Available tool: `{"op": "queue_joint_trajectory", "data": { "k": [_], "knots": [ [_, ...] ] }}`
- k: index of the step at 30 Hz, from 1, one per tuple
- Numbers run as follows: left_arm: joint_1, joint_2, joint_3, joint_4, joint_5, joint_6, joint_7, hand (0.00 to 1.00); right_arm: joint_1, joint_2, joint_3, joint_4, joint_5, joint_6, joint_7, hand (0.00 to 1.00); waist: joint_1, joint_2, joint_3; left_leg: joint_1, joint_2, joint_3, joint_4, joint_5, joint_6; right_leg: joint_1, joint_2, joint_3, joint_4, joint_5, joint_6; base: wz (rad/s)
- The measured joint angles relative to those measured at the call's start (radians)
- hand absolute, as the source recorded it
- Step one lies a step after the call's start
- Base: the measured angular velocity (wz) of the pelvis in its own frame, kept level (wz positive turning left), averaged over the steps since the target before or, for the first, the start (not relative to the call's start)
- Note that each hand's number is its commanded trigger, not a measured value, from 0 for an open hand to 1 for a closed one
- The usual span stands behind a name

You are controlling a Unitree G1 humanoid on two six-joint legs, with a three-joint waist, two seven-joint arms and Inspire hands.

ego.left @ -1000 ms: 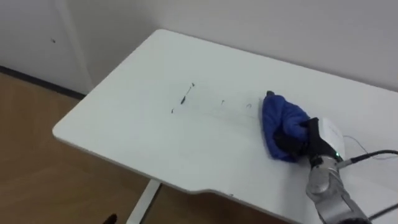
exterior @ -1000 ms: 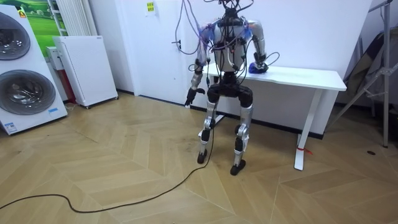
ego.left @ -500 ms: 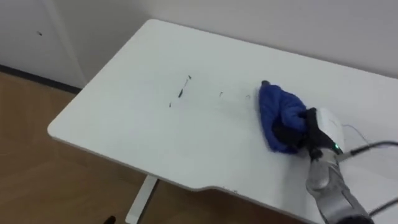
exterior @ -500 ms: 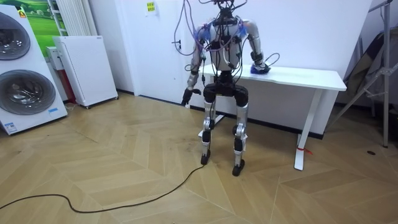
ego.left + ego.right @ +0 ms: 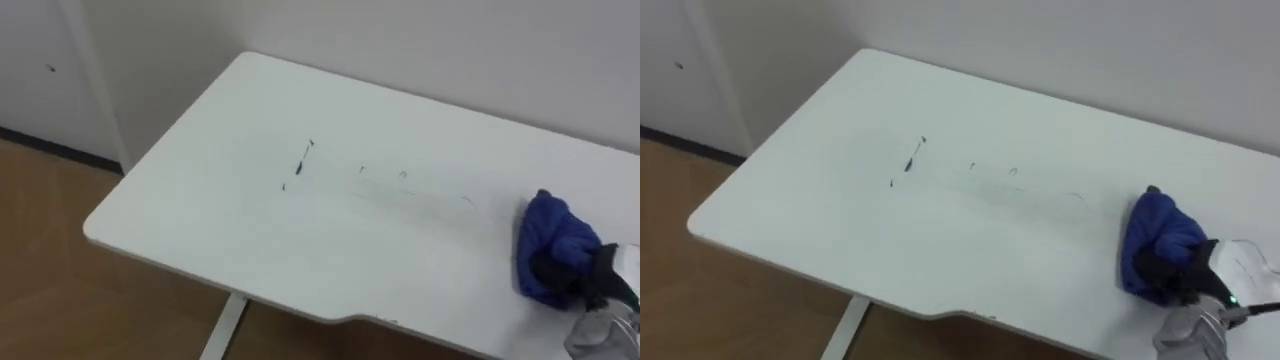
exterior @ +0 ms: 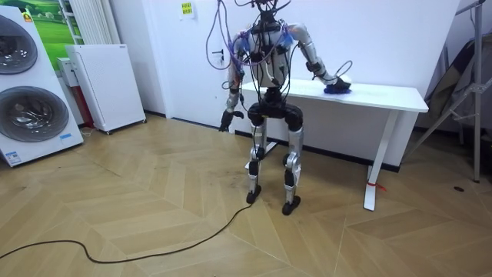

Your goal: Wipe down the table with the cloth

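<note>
Near right of the tabletop [image 5: 200,200]: your right robot hand [image 5: 1220,268] sits at the near right corner of the eye views, its arm entering from the lower right. Its dark fingers are curled into the blue cloth [image 5: 1160,235] and grip it. The cloth is bunched into a lump and rests on the tabletop, just left of the hand and touching it.

Left robot hand [image 6: 225,120]: in the room view it hangs at the robot's side, off the tabletop and below its edge. Its fingers are open. The robot stands at the end of the tabletop on the room view's left, with the right arm stretched out over the top.

Middle of the tabletop: a few faint marks [image 5: 400,178] lie left of the cloth and slightly farther. Left of those is a short dark streak [image 5: 297,165], well apart from the cloth. Its long axis runs near to far, leaning a little right at the far end.

Far: the far edge of the tabletop meets a plain wall [image 5: 450,40].

Judgement: the dirt lies left of the cloth and slightly far of it. The right robot hand is the nearer one and already has the cloth, so the next pass calls for a leftward sweep, crossing the faint marks first and meeting the streak roughly across its length.
</note>
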Motion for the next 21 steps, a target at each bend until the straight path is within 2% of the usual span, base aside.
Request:
{"op": "queue_joint_trajectory", "data": {
  "k": [1, 2, 3, 4, 5, 7, 10, 11, 12, 13, 15, 16, 17, 19, 21],
  "knots": [
    [-0.017, -0.007, -0.026, 0.01, 0.001, 0.004, -0.005, 0.0, -0.03, 0.027, 0.079, -0.065, -0.061, 0.03, 0.045, 1.0, 0.012, 0.0, 0.0013, -0.002, -0.001, -0.021, -0.005, -0.001, -0.002, -0.014, 0.011, -0.002, 0.0, 0.007, -0.01, -0.47],
    [-0.026, -0.013, -0.028, 0.011, 0.001, 0.009, -0.012, 0.0, -0.05, 0.037, 0.118, -0.091, -0.09, 0.038, 0.069, 1.0, 0.016, 0.0, 0.0026, -0.003, -0.001, -0.031, -0.006, 0.0, -0.003, -0.018, 0.017, -0.002, -0.001, 0.011, -0.016, -0.39],
    [-0.043, -0.026, -0.028, 0.01, 0.003, 0.024, -0.022, 0.0, -0.09, 0.08, 0.173, -0.147, -0.134, 0.052, 0.123, 1.0, 0.021, -0.001, 0.0034, -0.011, -0.001, -0.056, -0.007, 0.001, -0.007, -0.027, 0.027, -0.003, -0.001, 0.013, -0.02, 0.0],
    [-0.057, -0.038, -0.028, 0.004, 0.017, 0.026, -0.037, 0.0, -0.124, 0.114, 0.217, -0.2, -0.171, 0.054, 0.168, 1.0, 0.031, -0.001, 0.0092, -0.02, -0.002, -0.08, -0.008, 0.005, -0.012, -0.032, 0.033, -0.01, -0.003, 0.012, -0.023, 0.2],
    [-0.068, -0.045, -0.037, -0.015, 0.019, 0.027, -0.046, 0.0, -0.16, 0.125, 0.253, -0.215, -0.192, 0.036, 0.196, 1.0, 0.041, -0.006, 0.017, -0.021, -0.003, -0.091, -0.019, 0.014, -0.014, -0.03, 0.033, -0.015, -0.007, 0.007, -0.031, 0.39],
    [-0.061, -0.047, -0.046, -0.043, 0.018, 0.028, -0.05, 0.0, -0.193, 0.125, 0.264, -0.196, -0.179, 0.007, 0.21, 1.0, 0.059, -0.009, 0.0186, -0.026, -0.01, -0.113, -0.033, 0.032, -0.012, -0.01, 0.033, -0.021, -0.032, 0.005, -0.029, 0.67],
    [0.001, -0.031, -0.043, -0.076, 0.018, 0.043, -0.047, 0.0, -0.17, 0.105, 0.221, -0.112, -0.137, 0.003, 0.198, 1.0, 0.065, -0.016, 0.0168, -0.022, -0.016, -0.132, -0.032, 0.039, -0.011, 0.014, 0.029, -0.04, -0.04, 0.001, -0.023, 0.73],
    [0.031, -0.018, -0.037, -0.075, 0.017, 0.047, -0.048, 0.0, -0.118, 0.09, 0.169, -0.094, -0.073, -0.043, 0.175, 1.0, 0.058, -0.013, 0.0192, -0.016, -0.02, -0.143, -0.032, 0.039, -0.011, 0.028, 0.026, -0.045, -0.041, 0.0, -0.022, 0.66],
    [0.046, -0.012, -0.022, -0.075, 0.018, 0.046, -0.048, 0.0, -0.094, 0.081, 0.143, -0.09, -0.056, -0.068, 0.165, 1.0, 0.052, -0.018, 0.0166, -0.014, -0.022, -0.144, -0.034, 0.04, -0.01, 0.035, 0.024, -0.05, -0.041, -0.001, -0.02, 0.76],
    [0.071, 0.001, 0.015, -0.073, 0.021, 0.044, -0.049, 0.0, -0.046, 0.064, 0.086, -0.068, -0.019, -0.116, 0.139, 1.0, 0.031, -0.027, 0.0167, -0.01, -0.028, -0.145, -0.04, 0.042, -0.006, 0.057, 0.019, -0.067, -0.052, -0.002, -0.018, 0.63],
    [0.1, 0.025, 0.065, -0.06, 0.024, 0.043, -0.049, 0.0, 0.029, 0.04, 0.001, -0.04, 0.035, -0.155, 0.1, 1.0, 0.02, -0.035, 0.0168, 0.005, -0.029, -0.143, -0.044, 0.041, -0.002, 0.083, 0.016, -0.068, -0.053, -0.002, -0.017, 0.57],
    [0.11, 0.037, 0.097, -0.044, 0.042, 0.044, -0.049, 0.0, 0.068, 0.023, -0.054, -0.008, 0.068, -0.179, 0.081, 1.0, 0.002, -0.041, 0.0142, 0.01, -0.031, -0.134, -0.043, 0.039, 0.001, 0.099, 0.013, -0.078, -0.053, -0.002, -0.017, 0.44],
    [0.113, 0.044, 0.119, -0.034, 0.05, 0.043, -0.05, 0.0, 0.101, -0.003, -0.104, 0.026, 0.1, -0.193, 0.068, 1.0, -0.006, -0.042, 0.0125, 0.018, -0.031, -0.12, -0.043, 0.038, 0.004, 0.111, 0.009, -0.081, -0.052, -0.001, -0.016, 0.3],
    [0.124, 0.047, 0.132, -0.029, 0.06, 0.04, -0.05, 0.0, 0.132, -0.035, -0.148, 0.069, 0.127, -0.196, 0.053, 1.0, -0.018, -0.039, 0.0098, 0.034, -0.038, -0.117, -0.043, 0.033, 0.012, 0.129, 0.002, -0.081, -0.053, -0.002, -0.015, 0.01],
    [0.125, 0.046, 0.131, -0.029, 0.062, 0.032, -0.054, 0.0, 0.149, -0.049, -0.174, 0.095, 0.128, -0.195, 0.052, 1.0, -0.025, -0.036, 0.0068, 0.049, -0.041, -0.109, -0.047, 0.029, 0.017, 0.14, -0.002, -0.078, -0.053, -0.002, -0.013, -0.14]
  ]
}}
